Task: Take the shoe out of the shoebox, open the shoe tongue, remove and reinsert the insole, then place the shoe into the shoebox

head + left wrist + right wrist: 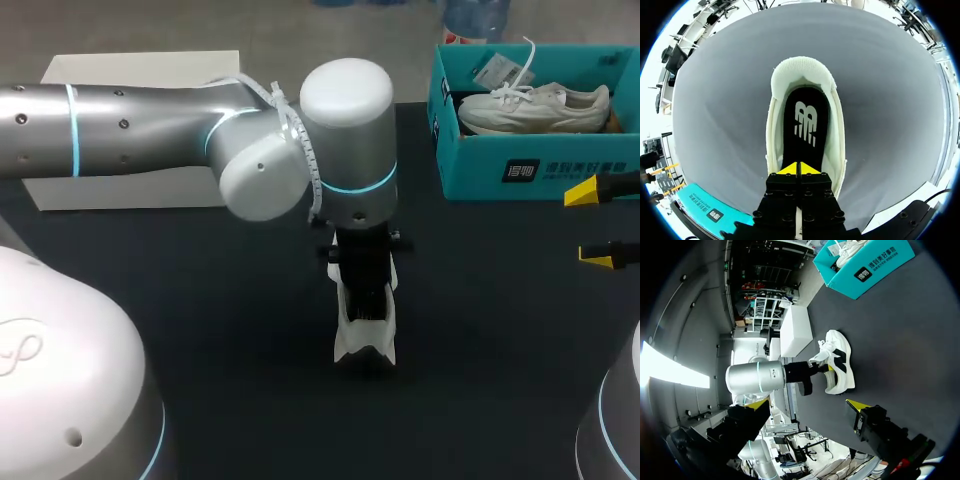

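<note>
Teal shoebox [540, 170] at tabletop [200, 300] far right, second shoe [535, 108] inside. White shoe [366, 335] mid-tabletop, outside the box, under left arm [150, 130]. Near box, right fingers [585, 192] apart, holding nothing.

Left wrist: left fingers [790, 170] closed tip to tip at black insole [805, 120] lying inside shoe; grip on insole not discernible.

Right wrist: right fingers spread wide; shoe ahead on tabletop, upright on its sole.
</note>
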{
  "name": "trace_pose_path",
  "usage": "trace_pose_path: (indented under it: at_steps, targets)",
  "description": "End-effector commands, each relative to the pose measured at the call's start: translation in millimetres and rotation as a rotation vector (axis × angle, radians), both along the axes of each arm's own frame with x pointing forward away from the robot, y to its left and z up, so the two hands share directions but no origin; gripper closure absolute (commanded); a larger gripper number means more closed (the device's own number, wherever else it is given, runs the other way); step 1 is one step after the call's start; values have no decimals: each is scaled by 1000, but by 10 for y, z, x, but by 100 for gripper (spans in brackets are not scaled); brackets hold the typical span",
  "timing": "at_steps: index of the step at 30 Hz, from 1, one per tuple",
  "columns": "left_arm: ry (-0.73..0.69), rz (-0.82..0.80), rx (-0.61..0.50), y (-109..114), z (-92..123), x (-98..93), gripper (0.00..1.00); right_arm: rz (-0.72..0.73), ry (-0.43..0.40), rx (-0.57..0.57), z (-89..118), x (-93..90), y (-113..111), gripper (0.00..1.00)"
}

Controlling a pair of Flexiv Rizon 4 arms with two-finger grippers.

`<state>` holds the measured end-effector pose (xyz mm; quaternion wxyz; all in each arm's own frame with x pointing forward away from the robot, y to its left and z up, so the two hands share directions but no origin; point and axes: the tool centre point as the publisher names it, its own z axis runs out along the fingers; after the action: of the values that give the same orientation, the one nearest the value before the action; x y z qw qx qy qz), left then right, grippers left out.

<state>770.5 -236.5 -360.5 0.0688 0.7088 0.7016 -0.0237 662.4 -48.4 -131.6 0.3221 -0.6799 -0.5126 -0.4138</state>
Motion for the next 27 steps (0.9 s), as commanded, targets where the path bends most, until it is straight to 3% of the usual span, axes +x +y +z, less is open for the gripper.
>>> trace_pose_path:
  at_steps: [1, 6, 7, 8, 9, 12, 16, 27]
  targets:
    - [-73, 8, 6, 33, 50, 24, 100, -8, -1, -4, 4, -50, 4, 0]
    - [-123, 21, 14, 59, 57, 63, 100, -8, -1, -4, 4, -50, 4, 0]
    - [-122, 24, 13, 64, 62, 57, 89, -8, -1, -4, 4, -50, 4, 0]
    - [-125, 30, 16, 74, 66, 48, 54, -8, -1, -4, 4, -50, 4, 0]
    - [-121, 33, 20, 80, 66, 43, 38, -8, -1, -4, 4, -50, 4, 0]
    - [-123, 48, 29, 95, 68, 29, 35, -8, -1, -4, 4, -50, 4, 0]
    - [-114, 62, 39, 114, 79, 15, 2, -8, -1, -4, 4, -50, 4, 0]
    - [-110, 75, 52, 135, 94, 11, 0, -8, -1, -4, 4, -50, 4, 0]
